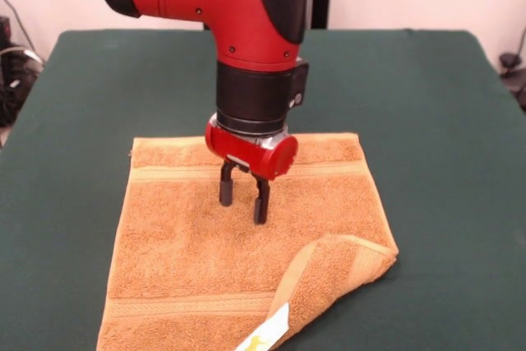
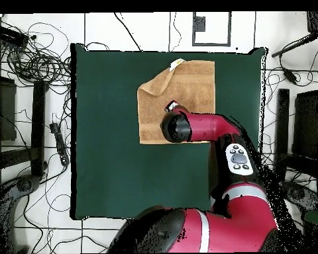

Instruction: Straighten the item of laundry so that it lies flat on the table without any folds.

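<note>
The item of laundry (image 1: 181, 244) (image 2: 188, 83), an orange-tan terry towel, lies spread on the green table (image 1: 444, 121) (image 2: 108, 132). Its near right corner in the front view is folded over onto the towel, showing a border band and a small white tag (image 1: 267, 330). The same folded corner (image 2: 158, 79) shows at the towel's upper left in the overhead view. My gripper (image 1: 244, 199) hangs just above the towel's middle, open, its two black fingers (image 1: 226, 191) apart with nothing between them. In the overhead view the arm's wrist (image 2: 175, 127) covers the gripper.
Cables and equipment (image 2: 29, 59) lie on the floor around the table. The red arm (image 2: 214, 126) reaches in over the table's robot side. Green table surface surrounds the towel on all sides.
</note>
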Robot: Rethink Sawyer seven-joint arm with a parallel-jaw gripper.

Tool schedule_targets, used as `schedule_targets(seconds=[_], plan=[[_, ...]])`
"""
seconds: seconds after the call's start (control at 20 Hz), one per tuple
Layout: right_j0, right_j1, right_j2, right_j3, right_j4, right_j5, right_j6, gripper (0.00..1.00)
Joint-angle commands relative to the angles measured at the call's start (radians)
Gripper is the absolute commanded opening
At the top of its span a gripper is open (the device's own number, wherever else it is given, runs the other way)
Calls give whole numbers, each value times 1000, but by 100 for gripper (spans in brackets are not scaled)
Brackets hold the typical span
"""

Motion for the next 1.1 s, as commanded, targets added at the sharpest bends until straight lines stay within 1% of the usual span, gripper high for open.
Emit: schedule_targets(seconds=[0.05,0.25,0.4,0.55,0.7,0.8,0.9,1.1], plan=[[-15,92,110,79,0,-2,-15,100],[-9,95,105,70,7,12,-10,100],[9,78,93,74,13,29,1,100],[11,61,92,107,11,3,16,100],[-3,78,92,120,-13,-40,8,100],[-5,105,80,106,-21,-57,11,100],[-13,117,82,100,-11,-74,27,100],[4,113,87,57,6,-28,17,100]])
